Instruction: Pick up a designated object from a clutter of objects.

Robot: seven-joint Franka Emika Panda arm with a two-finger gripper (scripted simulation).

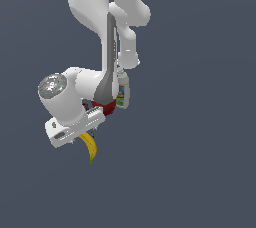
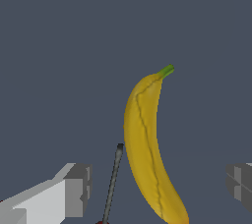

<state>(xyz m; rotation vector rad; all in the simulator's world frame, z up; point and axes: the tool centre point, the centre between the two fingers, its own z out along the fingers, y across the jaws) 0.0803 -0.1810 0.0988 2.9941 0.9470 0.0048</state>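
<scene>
The yellow banana (image 2: 147, 144) with its green stem tip (image 2: 166, 71) lies on the dark grey floor. In the wrist view it sits between the two grey fingertips (image 2: 78, 186) of my gripper (image 2: 158, 183). The jaws stand wide apart, with clear gaps on both sides of the banana. In the exterior view the banana's stem end (image 1: 90, 148) sticks out from under the white hand (image 1: 67, 129). The rest of it is hidden by the hand.
The thin screwdriver shaft (image 2: 113, 179) lies beside the banana, between it and one finger. In the exterior view the white bottle with a colourful label (image 1: 122, 91) and the red round fruit (image 1: 107, 106) stand just behind the hand, partly hidden by the arm.
</scene>
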